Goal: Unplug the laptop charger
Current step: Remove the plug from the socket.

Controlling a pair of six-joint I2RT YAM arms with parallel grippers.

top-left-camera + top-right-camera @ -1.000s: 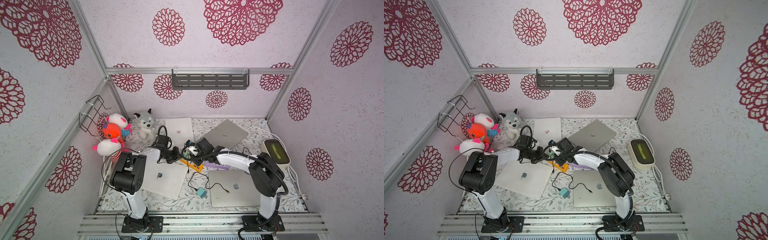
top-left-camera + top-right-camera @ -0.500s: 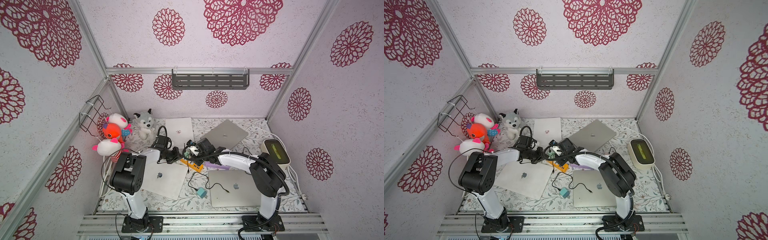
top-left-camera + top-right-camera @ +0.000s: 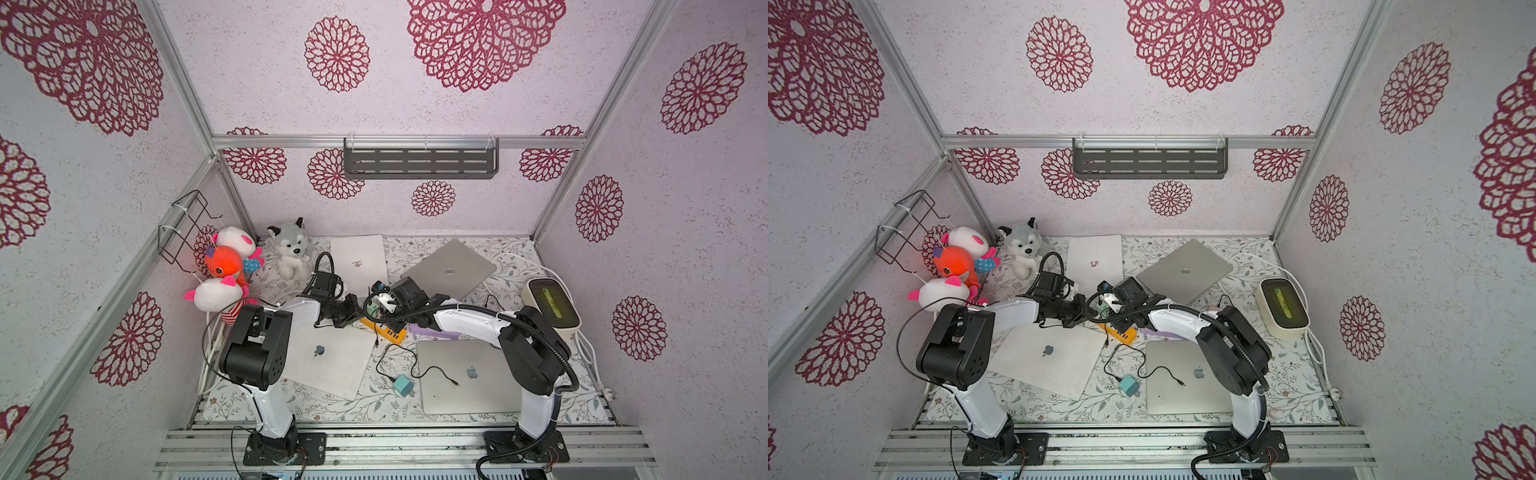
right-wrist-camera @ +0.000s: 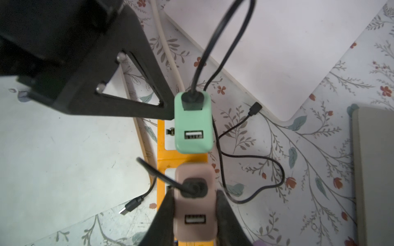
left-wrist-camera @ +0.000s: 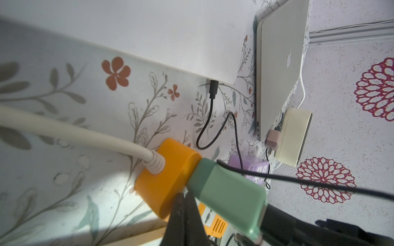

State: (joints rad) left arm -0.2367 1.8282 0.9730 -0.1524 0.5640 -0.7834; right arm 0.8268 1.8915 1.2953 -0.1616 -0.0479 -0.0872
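1. Two jaws of my right gripper [image 4: 195, 194] pinch the pink charger [image 4: 195, 213] by its flat sides, and the block fills the gap between them.
2. That pink charger stands plugged into the orange power strip [image 4: 183, 158], which lies near the middle of the worktop [image 3: 374, 409], well away from every edge. I take it for the laptop charger, though I cannot trace its black cable [image 4: 162, 176] to any laptop.
3. Just beside it on the same strip sits the green charger [image 4: 193, 123], also plugged in and apart from my fingers.
4. My left gripper [image 5: 185, 204] is pressed together with nothing between its tips. They rest against the strip's end beside the green charger, near where the white cord [image 5: 74, 132] enters. I read that as bracing.
5. As I judge it, the charger is a small, light, rigid plastic block with smooth sides, so slipping is the risk rather than crushing. Its pins will grip by friction, and the strip looks light enough to lift with it unless held down.
6. The best hold is where I have it, on the broad sides close to the strip's face, for a pull straight along the pins. The black cable is soft and thin, so I would not pull on that.
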